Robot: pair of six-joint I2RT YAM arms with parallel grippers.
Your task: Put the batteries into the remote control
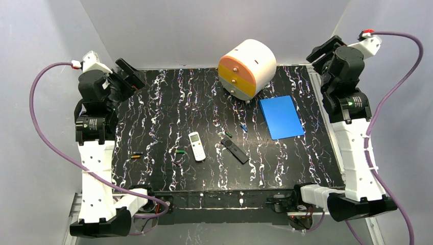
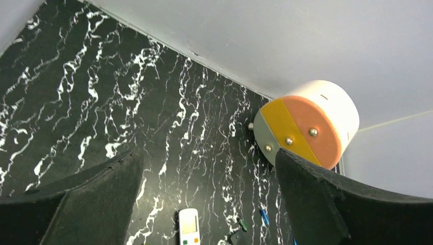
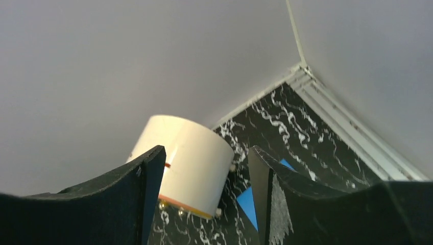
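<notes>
Grey walls enclose a black, white-veined bench [image 1: 153, 112]. The left end effector [image 1: 130, 75] is spread wide and the right end effector [image 1: 322, 51] is parted less; both are raised at the far corners, released and empty. The white remote control [image 1: 196, 146] is laid flat well below and between them, nearer the left one. Several batteries [image 1: 179, 151] are scattered loose on the bench around it, most toward the left end effector's side.

A white drum-shaped drawer unit [image 1: 247, 69] stands far back on the marbled table [image 1: 153, 102], a blue pad [image 1: 280, 117] near it.
</notes>
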